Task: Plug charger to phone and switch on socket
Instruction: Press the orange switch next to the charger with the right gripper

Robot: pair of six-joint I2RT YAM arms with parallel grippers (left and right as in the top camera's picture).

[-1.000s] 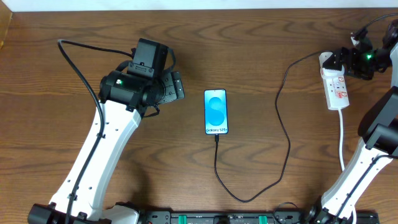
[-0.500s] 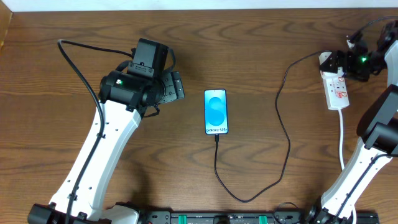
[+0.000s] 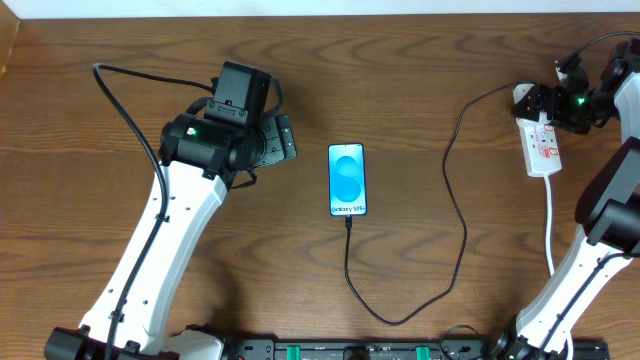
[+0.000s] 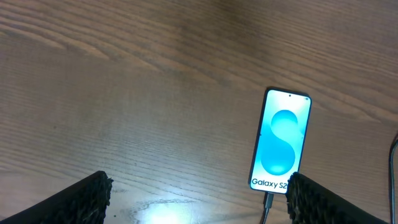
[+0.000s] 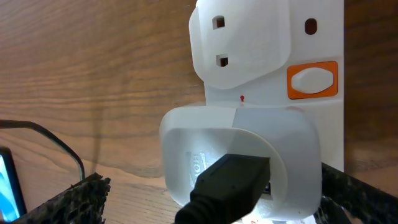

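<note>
Socket [image 3: 541, 148]: white strip by the table's [image 3: 250, 280] right edge near its far corner. It looks light and apt to slide, so its orange rocker switch [image 5: 312, 79] wants a short, firm fingertip press from above, not a grasp. Charger [image 3: 462, 230]: limp black cable, white plug [image 5: 239, 155] seated in the strip, tip at the phone [image 3: 347, 180] mid-table, apparently inserted. Right gripper [image 5: 217, 196]: spread wide, empty, over the plug; left gripper [image 4: 202, 199]: wide, empty, beside the phone toward the left edge

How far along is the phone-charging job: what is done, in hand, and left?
Done: the charger is in the phone, its white plug in the socket. In hand: the right gripper hovers open at the socket. Remaining: pressing the orange switch, seemingly not yet touched.
</note>
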